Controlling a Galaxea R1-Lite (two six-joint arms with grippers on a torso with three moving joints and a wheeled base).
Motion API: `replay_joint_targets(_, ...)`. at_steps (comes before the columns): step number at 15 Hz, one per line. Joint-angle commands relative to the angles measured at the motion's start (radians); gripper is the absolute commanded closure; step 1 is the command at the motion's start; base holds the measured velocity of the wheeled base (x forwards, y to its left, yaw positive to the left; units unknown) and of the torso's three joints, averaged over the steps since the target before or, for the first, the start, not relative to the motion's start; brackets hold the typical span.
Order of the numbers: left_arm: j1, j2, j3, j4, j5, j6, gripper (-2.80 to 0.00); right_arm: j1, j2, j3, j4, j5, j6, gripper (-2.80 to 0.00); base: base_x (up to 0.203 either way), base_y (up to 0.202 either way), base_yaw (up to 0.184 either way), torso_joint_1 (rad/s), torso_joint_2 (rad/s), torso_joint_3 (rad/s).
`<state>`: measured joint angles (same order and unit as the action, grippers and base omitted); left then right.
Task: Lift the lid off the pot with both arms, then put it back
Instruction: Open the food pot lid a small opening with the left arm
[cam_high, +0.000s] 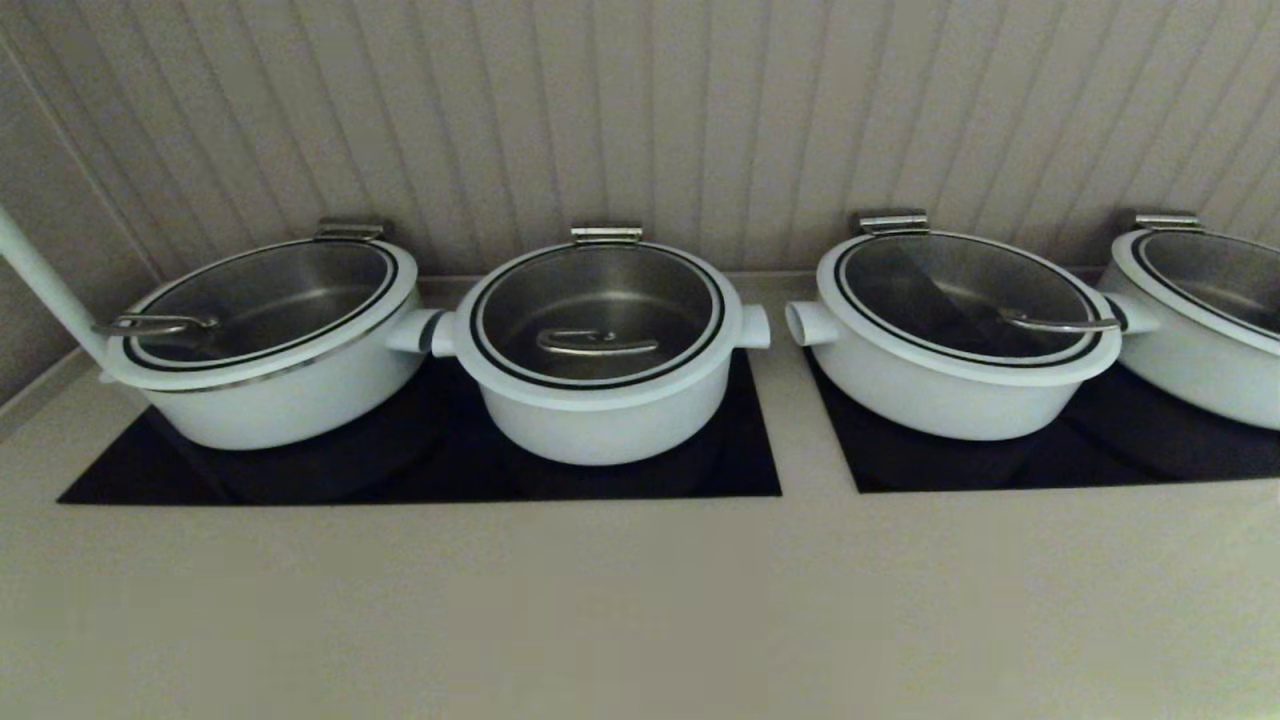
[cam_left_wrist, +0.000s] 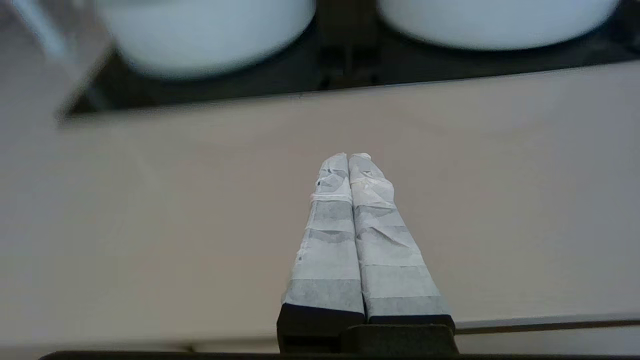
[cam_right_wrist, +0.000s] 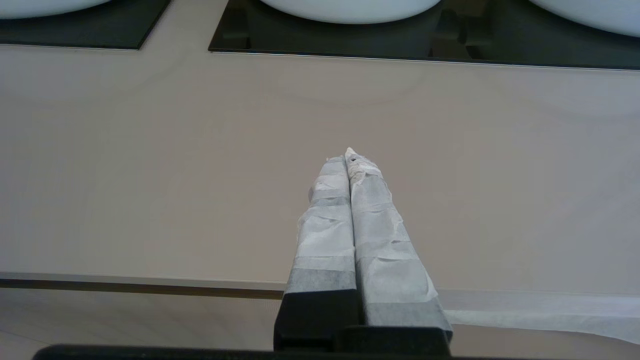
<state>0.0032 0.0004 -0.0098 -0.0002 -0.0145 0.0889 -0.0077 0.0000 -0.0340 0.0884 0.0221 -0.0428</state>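
**Both arms drawn back, lid back on the pot**

Beige counter (cam_high: 640, 600) is filling the lower part of the head view, with a ribbed wall behind it. Black cooktop panels (cam_high: 740, 470) are holding a row of white pans. Just left of the middle, the deep round white pot with two stubby side handles (cam_high: 600, 420) is sitting. Its round glass lid with a white rim and curved steel handle (cam_high: 598, 343) is lying flat on top.

The left gripper (cam_left_wrist: 348, 156) and the right gripper (cam_right_wrist: 345, 156) are both hanging over the bare counter, clenched on nothing, well apart from the pot.

I think the job is about finished. Next, both grippers probably just need to come to rest away from the pot.
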Motion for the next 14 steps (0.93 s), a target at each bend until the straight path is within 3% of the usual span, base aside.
replay_joint_targets(1, 0.0, 0.0, -0.059, -0.001, -0.062, 0.074, 0.0, 0.0, 0.0, -0.001, 0.001, -0.001, 0.001, 0.0, 0.0, 0.0, 0.0, 0.0, 0.0, 0.0)
replay_joint_targets(4, 0.0, 0.012, -0.186, 0.011, -0.175, 0.091, 0.0, 0.0, 0.0, -0.001, 0.001, 0.001, 0.0, 0.0, 0.0, 0.0, 0.0, 0.0, 0.0, 0.0)
replay_joint_targets(8, 0.0, 0.154, -0.311, 0.014, -0.23, 0.103, 0.0, 0.0, 0.001, -0.001, 0.001, 0.001, 0.001, 0.0, 0.0, 0.0, 0.0, 0.0, 0.0, 0.0)
replay_joint_targets(11, 0.001, 0.248, -0.386, 0.014, -0.398, 0.117, 0.0, 0.0, 0.0, -0.001, 0.001, 0.001, 0.0, 0.0, 0.0, 0.0, 0.0, 0.0, 0.0, 0.0)
replay_joint_targets(14, 0.001, 0.347, -0.434, 0.015, -0.483, 0.13, 0.0, 0.0, 0.002, -0.001, 0.001, 0.002, -0.002, 0.0, 0.0, 0.0, 0.0, 0.0, 0.0, 0.0)
